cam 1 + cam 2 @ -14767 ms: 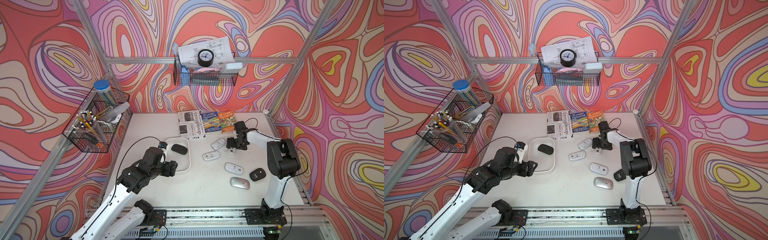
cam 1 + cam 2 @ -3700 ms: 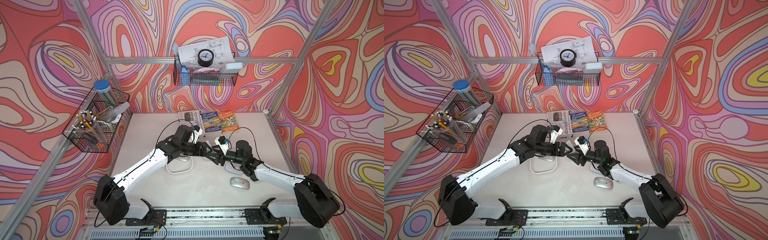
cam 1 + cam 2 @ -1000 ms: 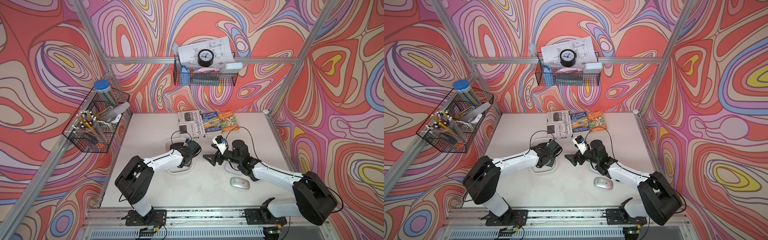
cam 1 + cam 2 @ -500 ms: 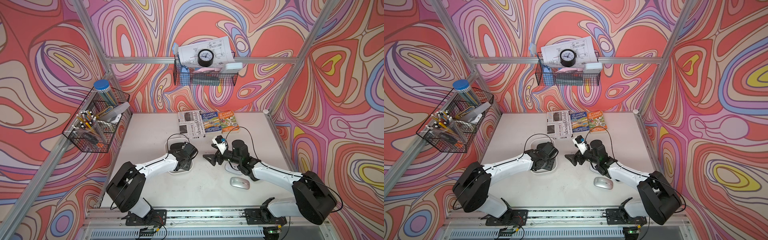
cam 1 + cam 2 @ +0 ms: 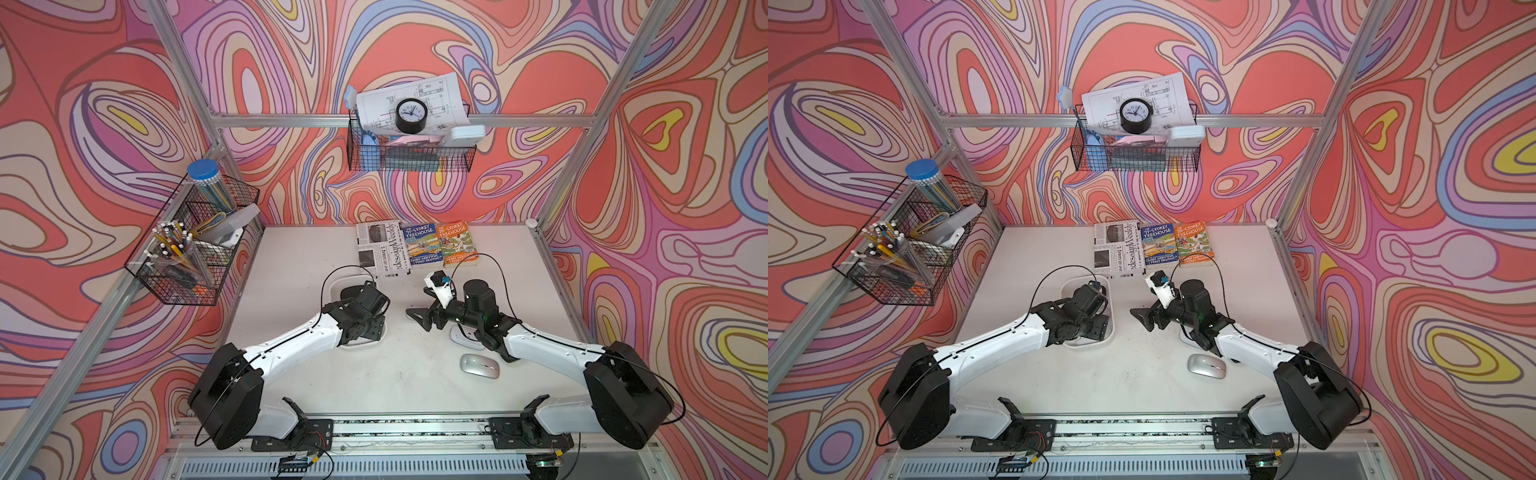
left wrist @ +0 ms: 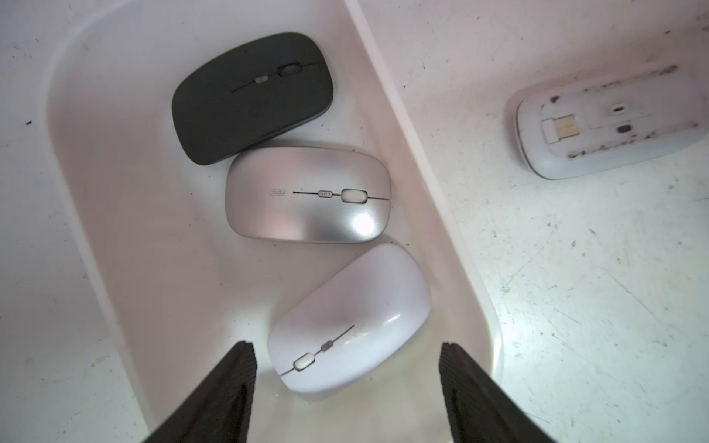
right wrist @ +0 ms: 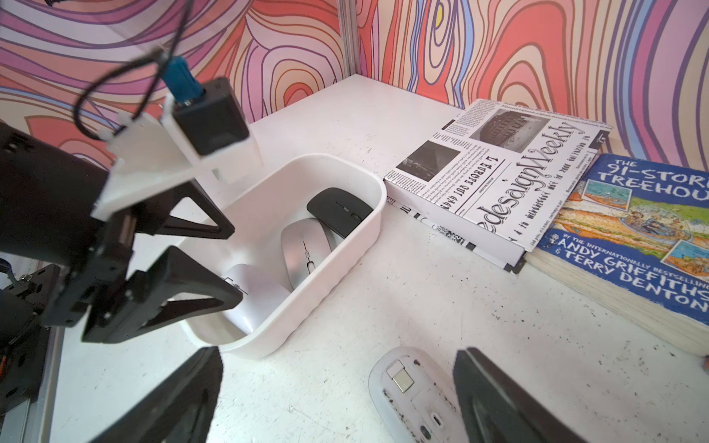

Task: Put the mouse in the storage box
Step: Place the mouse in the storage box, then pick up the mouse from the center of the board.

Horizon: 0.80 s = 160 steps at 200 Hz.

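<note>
Left wrist view, first speaker: how is the left pincer (image 6: 347, 347) found, and where is the mouse?

Second speaker: The fingers are seen spread wide, and nothing is grasped. The white mouse (image 6: 349, 318) is found lying in the storage box (image 6: 406, 145), just ahead of the fingertips and touched by neither, close against the box wall.

First speaker: How is the step to be finished well?

Second speaker: The release is judged done, so a clean withdrawal is called for. The pincer should be lifted straight up with the fingers kept spread, so that the mouse is not clipped and the rim at the pincer's side is not caught and dragged.

First speaker: What is held by the box?

Second speaker: Three mice are counted. The white one lies nearest the pincer, a silver mouse (image 6: 307, 195) just beyond it, and a black mouse (image 6: 253, 96) farthest off, edge to edge with the silver. Beyond the rim, an upturned white mouse (image 6: 614, 126) is left on the table (image 6: 575, 307).

First speaker: And the right pincer (image 7: 337, 356)?

Second speaker: It is seen open and empty in the right wrist view, the upturned mouse lying just below it. That mouse is judged the likeliest to be taken next.
</note>
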Each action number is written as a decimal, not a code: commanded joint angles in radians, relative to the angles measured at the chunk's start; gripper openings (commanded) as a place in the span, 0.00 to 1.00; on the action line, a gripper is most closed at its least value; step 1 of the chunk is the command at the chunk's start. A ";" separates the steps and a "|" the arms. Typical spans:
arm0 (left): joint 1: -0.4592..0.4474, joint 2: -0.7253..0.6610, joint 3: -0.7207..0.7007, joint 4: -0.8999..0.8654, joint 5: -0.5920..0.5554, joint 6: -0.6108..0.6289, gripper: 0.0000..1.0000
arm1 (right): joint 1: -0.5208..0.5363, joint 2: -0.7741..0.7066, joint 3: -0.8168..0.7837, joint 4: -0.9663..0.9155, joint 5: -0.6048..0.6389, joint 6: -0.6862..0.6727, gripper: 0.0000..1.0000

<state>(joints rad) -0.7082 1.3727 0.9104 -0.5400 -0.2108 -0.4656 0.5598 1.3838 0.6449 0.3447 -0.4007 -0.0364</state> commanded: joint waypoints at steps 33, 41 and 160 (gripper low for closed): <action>0.001 -0.144 0.034 -0.100 0.052 -0.031 0.74 | -0.005 0.230 0.289 -0.392 0.038 -0.063 0.94; 0.001 -0.165 0.033 -0.107 0.056 -0.033 0.74 | -0.014 0.269 0.338 -0.447 0.048 -0.059 0.94; 0.001 -0.255 0.016 -0.149 0.066 -0.041 0.77 | -0.061 0.552 0.543 -0.682 0.098 0.035 0.96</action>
<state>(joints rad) -0.7082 1.1156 0.9192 -0.6590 -0.1520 -0.4980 0.5076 1.9530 1.2114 -0.2920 -0.2993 -0.0391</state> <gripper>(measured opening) 0.770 0.955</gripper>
